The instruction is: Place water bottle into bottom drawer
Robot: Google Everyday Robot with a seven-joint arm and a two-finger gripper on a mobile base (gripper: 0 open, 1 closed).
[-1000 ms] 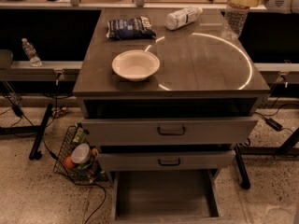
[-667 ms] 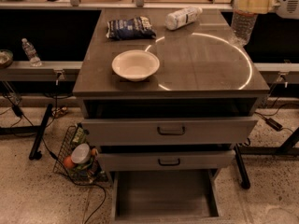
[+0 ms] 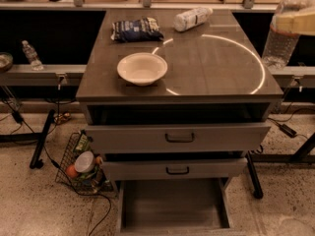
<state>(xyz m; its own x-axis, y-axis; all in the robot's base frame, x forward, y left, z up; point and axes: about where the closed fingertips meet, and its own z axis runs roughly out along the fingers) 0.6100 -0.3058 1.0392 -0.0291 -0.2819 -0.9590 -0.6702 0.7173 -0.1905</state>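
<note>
The water bottle (image 3: 281,38) is clear and ribbed with a white cap. It hangs upright in the air just off the table's right edge. My gripper (image 3: 294,21) is at the upper right, and its cream finger (image 3: 301,19) wraps across the bottle's upper body, shut on it. The rest of the arm is out of view. The bottom drawer (image 3: 173,206) is pulled open at floor level under the table, and its plain grey inside is bare. It lies well below and to the left of the bottle.
On the table top (image 3: 216,68) are a white bowl (image 3: 142,68), a dark snack bag (image 3: 137,29) and a white-labelled bottle (image 3: 193,18) lying down. Two upper drawers (image 3: 179,137) with dark handles stand slightly open. A wire basket (image 3: 82,165) sits on the floor at left.
The gripper and water bottle have moved right and toward the camera, from above the table's back right corner to beside its right edge. A grey thing at the left edge has also moved out of view. Nothing else moved.
</note>
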